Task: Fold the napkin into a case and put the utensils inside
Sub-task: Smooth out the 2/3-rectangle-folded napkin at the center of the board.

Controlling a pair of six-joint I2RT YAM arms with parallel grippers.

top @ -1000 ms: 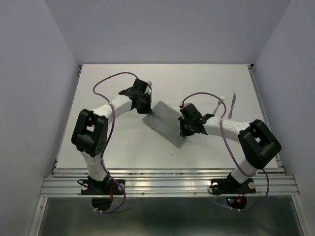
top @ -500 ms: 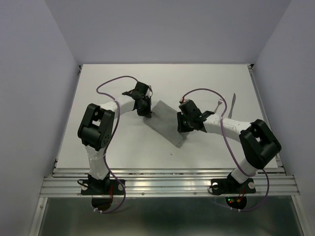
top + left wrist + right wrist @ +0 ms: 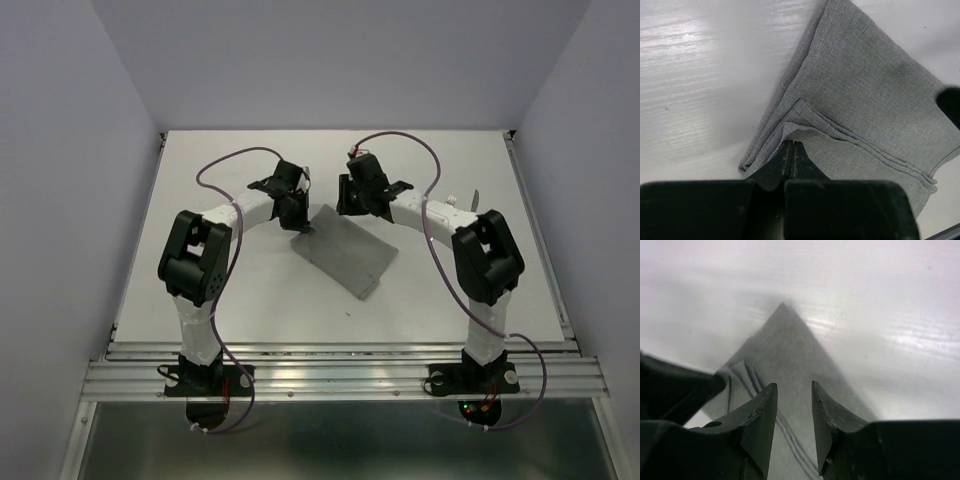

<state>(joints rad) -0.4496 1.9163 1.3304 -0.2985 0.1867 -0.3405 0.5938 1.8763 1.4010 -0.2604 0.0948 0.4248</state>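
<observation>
Top external view: the napkin [image 3: 345, 250] is lying folded into a layered slab at the centre of the tabletop [image 3: 230, 300]. Left pincer [image 3: 302, 227] is clenching on the napkin's 9 o'clock corner. In the left wrist view its tips are biting a hemmed layer, likely pinning or lifting it to open a pocket for the cutlery. Right pincer [image 3: 347, 205] is hovering released over the 12 o'clock corner with nothing between its jaws, probably lining up a fresh grip. Knife [image 3: 477, 196] is lying at 2 o'clock, half hidden behind the right arm [image 3: 480, 260]. No brand, label or writing is showing legibly.
</observation>
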